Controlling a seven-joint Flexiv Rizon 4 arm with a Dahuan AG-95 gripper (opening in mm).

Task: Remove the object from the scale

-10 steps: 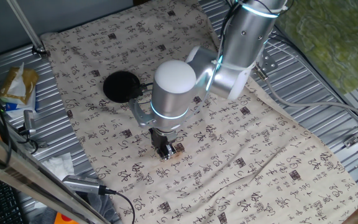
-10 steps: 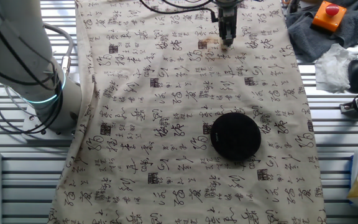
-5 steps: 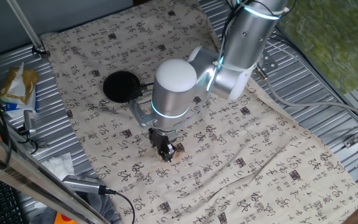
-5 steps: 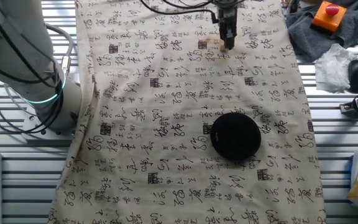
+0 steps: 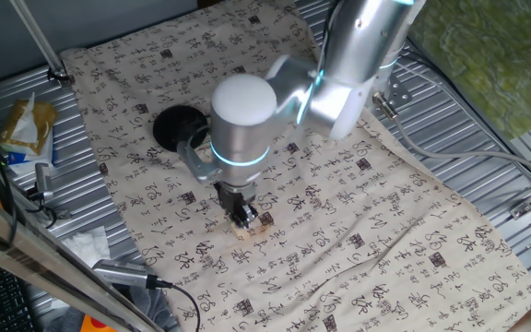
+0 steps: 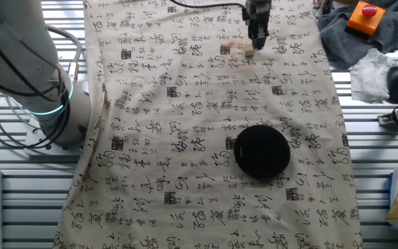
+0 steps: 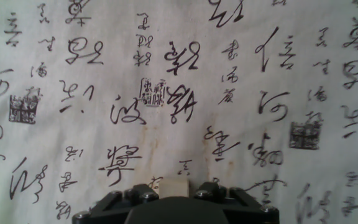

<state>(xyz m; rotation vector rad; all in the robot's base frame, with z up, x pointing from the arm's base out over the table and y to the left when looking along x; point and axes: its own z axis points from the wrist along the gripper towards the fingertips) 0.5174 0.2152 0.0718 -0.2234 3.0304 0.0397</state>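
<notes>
Cloth [image 5: 413,231]: a pale sheet printed with black calligraphy and small dark seal squares, spread over the ribbed metal table [image 5: 487,157]; it fills my hand view from edge to edge.
My arm [image 5: 358,55]: silver, with a glowing teal ring, reaching over the middle of the cloth and down toward its near part in one fixed view.
Scale [image 6: 261,151]: a flat round matte black disc lying on the cloth with nothing on top of it, well apart from my claw.
My claw [image 5: 243,216]: pointing straight down, just above the cloth. I cannot tell from any view whether my fingers are apart or together; in the hand view only the dark base of the hand shows.
Object [image 5: 255,225]: a small light-tan block resting on the cloth, off the scale. In one fixed view it sits right at my fingertips, slightly to one side; in the other fixed view [image 6: 249,50] it lies just beside them; in the hand view [image 7: 174,186] it peeks out at the bottom edge.
</notes>
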